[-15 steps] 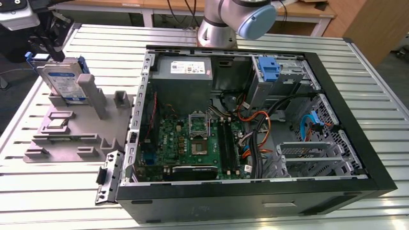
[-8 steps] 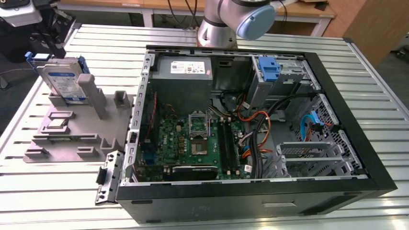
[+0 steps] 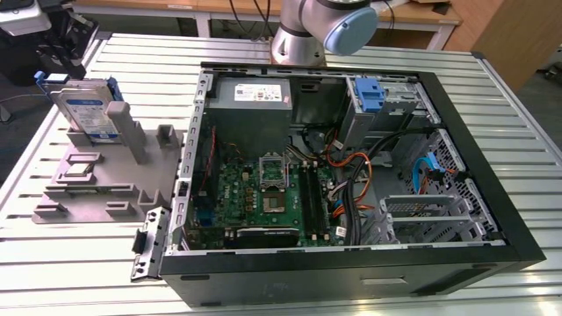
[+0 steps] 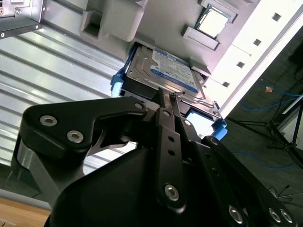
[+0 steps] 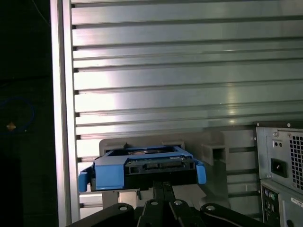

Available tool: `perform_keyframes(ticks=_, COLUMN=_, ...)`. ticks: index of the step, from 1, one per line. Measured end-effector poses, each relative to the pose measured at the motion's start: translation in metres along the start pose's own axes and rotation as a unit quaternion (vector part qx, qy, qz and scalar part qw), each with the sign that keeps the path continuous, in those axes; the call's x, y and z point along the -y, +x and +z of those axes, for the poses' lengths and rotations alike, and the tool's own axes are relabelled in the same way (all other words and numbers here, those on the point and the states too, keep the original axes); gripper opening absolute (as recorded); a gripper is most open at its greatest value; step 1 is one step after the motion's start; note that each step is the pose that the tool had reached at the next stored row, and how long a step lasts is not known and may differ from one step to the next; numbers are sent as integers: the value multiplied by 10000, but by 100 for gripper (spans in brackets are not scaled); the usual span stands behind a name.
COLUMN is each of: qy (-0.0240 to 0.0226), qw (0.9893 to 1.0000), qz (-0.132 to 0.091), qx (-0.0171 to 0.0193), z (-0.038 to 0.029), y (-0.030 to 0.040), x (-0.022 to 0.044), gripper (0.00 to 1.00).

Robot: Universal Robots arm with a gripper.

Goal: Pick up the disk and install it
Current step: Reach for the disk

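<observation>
The disk, a silver-grey drive with a blue-and-white label in a blue carrier, stands on edge in a slot of the grey holder at the exterior view's left. My black gripper hangs just above and behind its top end. In the second wrist view the gripper has its two thin fingers pressed together, their tips right at the disk's upper edge. The first wrist view looks end-on at the disk, with the gripper shut just in front of it, nothing between the fingers.
The open computer case lies on the slatted metal table to the exterior view's right of the holder. Inside are a motherboard, a power supply, cables, and a blue bracket at the far bay. A small chip rests on the holder.
</observation>
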State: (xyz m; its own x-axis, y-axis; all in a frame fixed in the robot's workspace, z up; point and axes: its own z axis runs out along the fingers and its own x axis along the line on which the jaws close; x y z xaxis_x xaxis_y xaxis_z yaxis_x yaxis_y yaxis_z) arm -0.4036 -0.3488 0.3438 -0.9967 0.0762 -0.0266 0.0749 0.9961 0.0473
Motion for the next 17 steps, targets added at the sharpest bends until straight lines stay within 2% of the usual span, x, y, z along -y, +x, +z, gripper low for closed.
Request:
perform_keyframes(ticks=5, qy=0, qw=10000, qz=1, qx=0, z=3, y=1, x=12, gripper=10)
perform_keyframes(ticks=9, qy=-7, qw=10000, qz=0, qx=-1, z=4, y=-4, x=60, gripper=10)
perform_keyframes(ticks=15, qy=-7, qw=10000, qz=1, qx=0, z=4, y=-2, x=63, gripper=10)
perform_keyframes(ticks=17, qy=-7, qw=10000, qz=0, qx=0, z=4, y=17, x=65, gripper=10)
